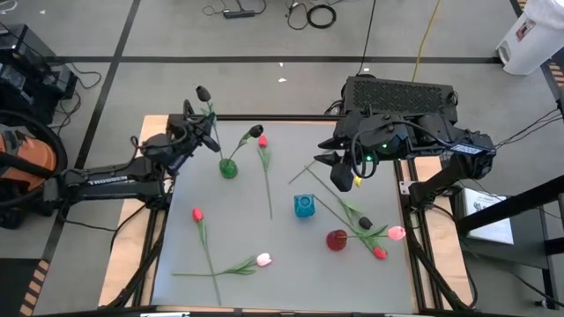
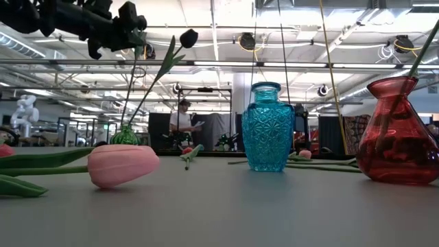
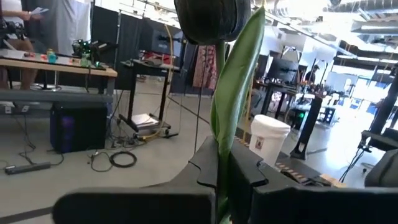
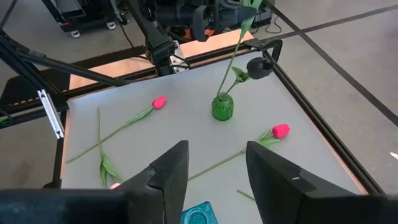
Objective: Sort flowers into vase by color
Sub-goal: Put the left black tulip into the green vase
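Left pincer [image 1: 210, 141] clamped on near-black tulip [image 1: 204, 92]; green vase [image 1: 228, 168] just beside; bench [image 1: 291, 255] corner near; right pincer [image 4: 211, 168] apart, empty.

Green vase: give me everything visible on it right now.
The green vase is small, squat, translucent textured glass with a narrow neck. It stands upright on the white table, toward its far left, apart from the other vases. One dark-headed tulip already stands in it, leaning. The left gripper holds another dark tulip beside it.
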Tool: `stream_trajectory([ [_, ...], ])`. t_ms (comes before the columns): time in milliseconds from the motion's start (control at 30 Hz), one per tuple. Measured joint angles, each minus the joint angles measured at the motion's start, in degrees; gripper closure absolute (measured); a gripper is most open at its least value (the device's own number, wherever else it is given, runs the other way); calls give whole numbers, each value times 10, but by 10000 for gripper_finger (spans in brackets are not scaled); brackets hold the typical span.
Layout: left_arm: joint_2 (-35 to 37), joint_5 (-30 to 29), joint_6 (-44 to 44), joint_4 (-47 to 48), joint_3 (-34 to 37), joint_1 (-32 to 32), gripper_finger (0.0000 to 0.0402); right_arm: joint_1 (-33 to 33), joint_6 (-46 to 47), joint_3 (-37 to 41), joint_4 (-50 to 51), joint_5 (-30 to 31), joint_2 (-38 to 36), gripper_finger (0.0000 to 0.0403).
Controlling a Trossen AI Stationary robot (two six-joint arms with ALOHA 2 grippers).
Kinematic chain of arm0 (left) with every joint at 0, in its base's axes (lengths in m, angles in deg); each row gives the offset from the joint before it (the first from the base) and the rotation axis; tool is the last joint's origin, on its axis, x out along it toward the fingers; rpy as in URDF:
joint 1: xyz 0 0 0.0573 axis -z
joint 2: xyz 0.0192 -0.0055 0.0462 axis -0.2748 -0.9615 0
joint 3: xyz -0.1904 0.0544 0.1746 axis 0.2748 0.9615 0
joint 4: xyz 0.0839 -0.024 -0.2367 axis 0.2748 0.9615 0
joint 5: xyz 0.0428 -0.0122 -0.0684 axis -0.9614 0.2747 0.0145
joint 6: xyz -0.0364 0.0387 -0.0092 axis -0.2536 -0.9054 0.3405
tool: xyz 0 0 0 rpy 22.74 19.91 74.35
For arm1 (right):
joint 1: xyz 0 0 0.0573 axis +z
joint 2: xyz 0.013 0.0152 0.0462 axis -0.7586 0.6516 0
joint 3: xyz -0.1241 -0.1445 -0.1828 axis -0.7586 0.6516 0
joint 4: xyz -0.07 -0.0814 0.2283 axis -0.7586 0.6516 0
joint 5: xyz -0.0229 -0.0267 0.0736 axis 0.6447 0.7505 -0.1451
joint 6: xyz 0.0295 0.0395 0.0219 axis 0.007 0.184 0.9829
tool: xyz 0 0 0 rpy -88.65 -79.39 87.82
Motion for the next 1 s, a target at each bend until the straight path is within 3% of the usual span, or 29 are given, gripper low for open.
stream_trajectory([
  [433,-5,0,-12,-66,0,0,390,0,0,0,1,0,0,250],
  [1000,-5,0,-10,-3,-1,0,390,0,0,0,10,0,0,250],
])
